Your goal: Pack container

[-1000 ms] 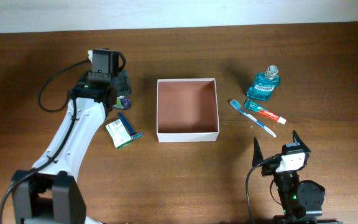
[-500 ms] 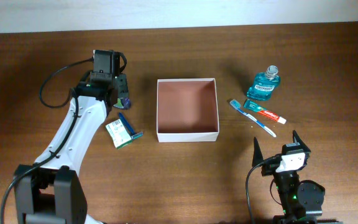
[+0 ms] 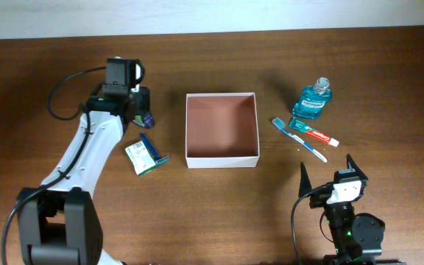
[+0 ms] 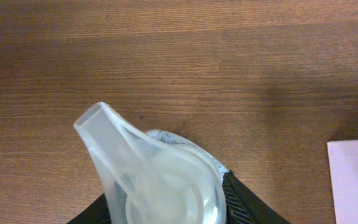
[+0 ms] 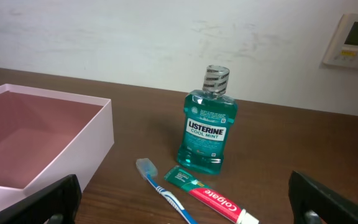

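My left claw [image 3: 144,110] is closed on a pump bottle, with its fingers pressed against both sides. The container [image 3: 221,129] sits on the table just to that claw's right, apart from it. My right claw [image 3: 326,165] is spread wide and holds nothing. Ahead of it stands the mouthwash [image 5: 207,134], with a toothbrush [image 5: 166,193] and toothpaste [image 5: 213,199] lying nearer. The container is ahead to its left.
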`<state>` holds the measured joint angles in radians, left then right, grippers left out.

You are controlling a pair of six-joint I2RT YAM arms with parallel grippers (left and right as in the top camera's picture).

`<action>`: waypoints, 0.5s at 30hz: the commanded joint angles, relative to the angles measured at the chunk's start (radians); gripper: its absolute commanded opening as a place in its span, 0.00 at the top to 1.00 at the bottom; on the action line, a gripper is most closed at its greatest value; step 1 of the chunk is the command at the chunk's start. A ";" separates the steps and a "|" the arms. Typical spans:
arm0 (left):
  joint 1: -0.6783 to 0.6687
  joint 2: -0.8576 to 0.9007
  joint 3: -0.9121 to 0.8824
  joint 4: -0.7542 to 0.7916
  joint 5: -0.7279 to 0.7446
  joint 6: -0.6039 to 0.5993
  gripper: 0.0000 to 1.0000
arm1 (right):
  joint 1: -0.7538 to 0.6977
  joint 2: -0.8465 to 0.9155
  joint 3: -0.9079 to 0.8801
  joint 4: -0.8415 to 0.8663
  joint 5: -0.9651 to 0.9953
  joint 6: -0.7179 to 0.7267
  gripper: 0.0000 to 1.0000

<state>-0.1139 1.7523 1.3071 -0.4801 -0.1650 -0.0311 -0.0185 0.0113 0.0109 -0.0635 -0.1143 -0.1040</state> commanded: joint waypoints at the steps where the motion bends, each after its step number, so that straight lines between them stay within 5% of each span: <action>1: 0.045 0.016 -0.005 0.013 0.071 0.029 0.55 | 0.006 -0.007 -0.005 -0.005 0.002 0.008 0.02; 15: 0.076 -0.012 -0.005 0.003 0.140 0.099 0.53 | 0.006 -0.007 -0.005 -0.005 0.002 0.008 0.01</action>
<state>-0.0433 1.7523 1.3071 -0.4778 -0.0738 0.0105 -0.0185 0.0113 0.0109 -0.0635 -0.1143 -0.1036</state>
